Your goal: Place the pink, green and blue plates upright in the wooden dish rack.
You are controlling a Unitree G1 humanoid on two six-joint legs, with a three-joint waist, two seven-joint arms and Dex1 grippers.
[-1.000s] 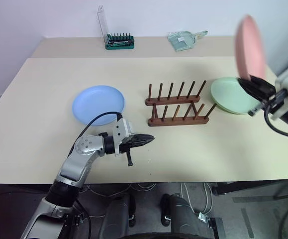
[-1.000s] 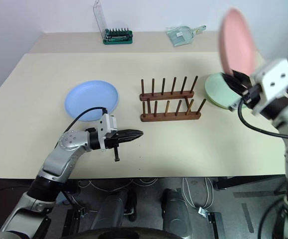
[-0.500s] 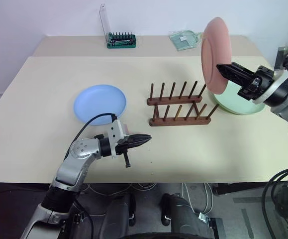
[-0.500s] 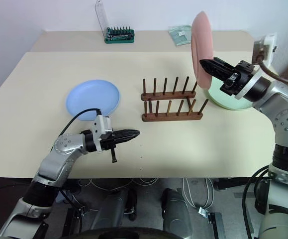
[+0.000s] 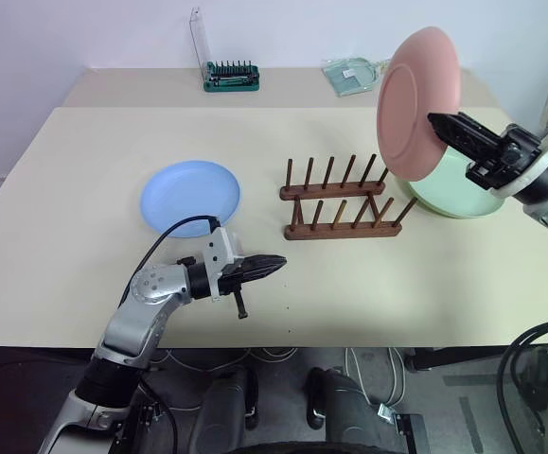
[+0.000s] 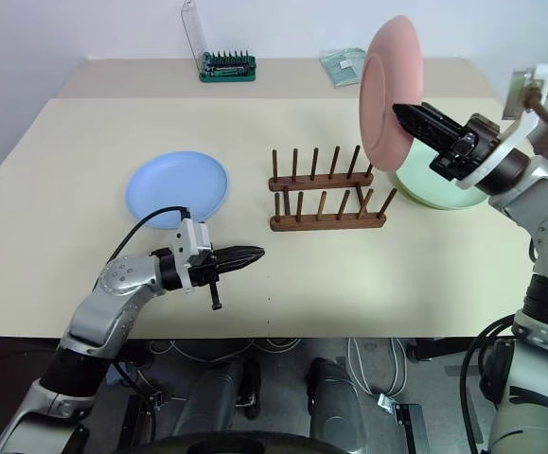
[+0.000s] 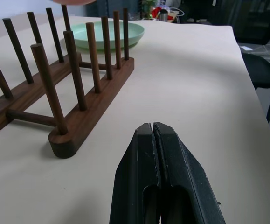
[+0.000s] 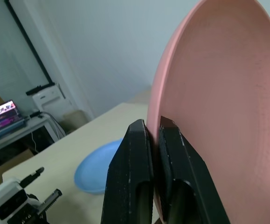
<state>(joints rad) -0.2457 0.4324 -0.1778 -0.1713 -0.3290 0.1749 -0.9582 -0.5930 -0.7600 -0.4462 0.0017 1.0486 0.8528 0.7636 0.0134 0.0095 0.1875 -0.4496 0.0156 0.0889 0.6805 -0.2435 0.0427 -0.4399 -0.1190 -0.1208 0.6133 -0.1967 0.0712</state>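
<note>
Right gripper (image 5: 441, 123) clamps the pink plate (image 5: 415, 102) upright above the rack (image 5: 342, 200); left gripper (image 5: 275, 264) closed, empty.

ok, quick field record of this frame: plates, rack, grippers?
pink plate: upright, in the air above the rack's right end, held by its rim
green plate: flat on table, right of rack
blue plate: flat on table, left of rack
rack: empty
right gripper: shut on pink plate
left gripper: shut, empty, above table
</note>
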